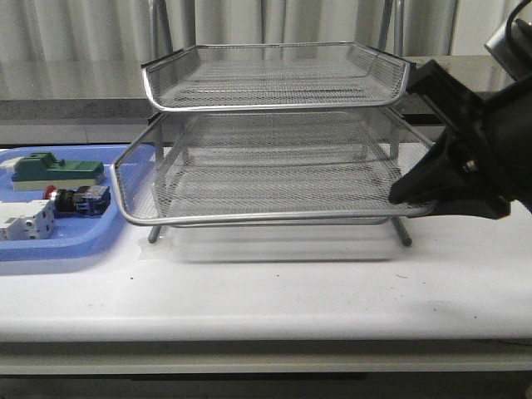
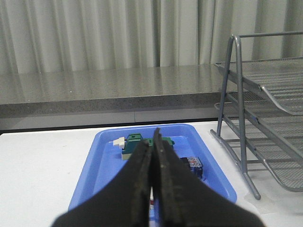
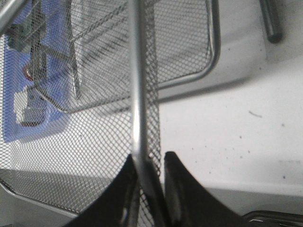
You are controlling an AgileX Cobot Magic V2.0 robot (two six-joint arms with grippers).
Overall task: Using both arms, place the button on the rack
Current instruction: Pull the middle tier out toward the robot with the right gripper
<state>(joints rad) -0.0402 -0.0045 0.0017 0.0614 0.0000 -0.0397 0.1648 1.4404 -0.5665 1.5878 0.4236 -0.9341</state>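
Pale curtains hang behind a grey counter ledge, and up front a white worktop [image 1: 332, 291] carries the action. Centre stage sits the silver wire-mesh rack [image 1: 274, 83], its middle tray [image 1: 266, 179] slid out forward. Over on the robot's right, the right end effector [image 3: 150, 172] is clamped onto that tray's right rim, mesh wall pinched between the black fingers [image 3: 177, 179]. On the left, a blue plastic tray [image 1: 75, 237] holds the button [image 1: 79, 199], red cap pointing left, lying between a green block [image 1: 54, 169] and a white breaker [image 1: 25, 223]. Back in front of that blue tray hangs the left end effector [image 2: 152, 156], fingers pressed together with nothing between them, clear of the parts there.
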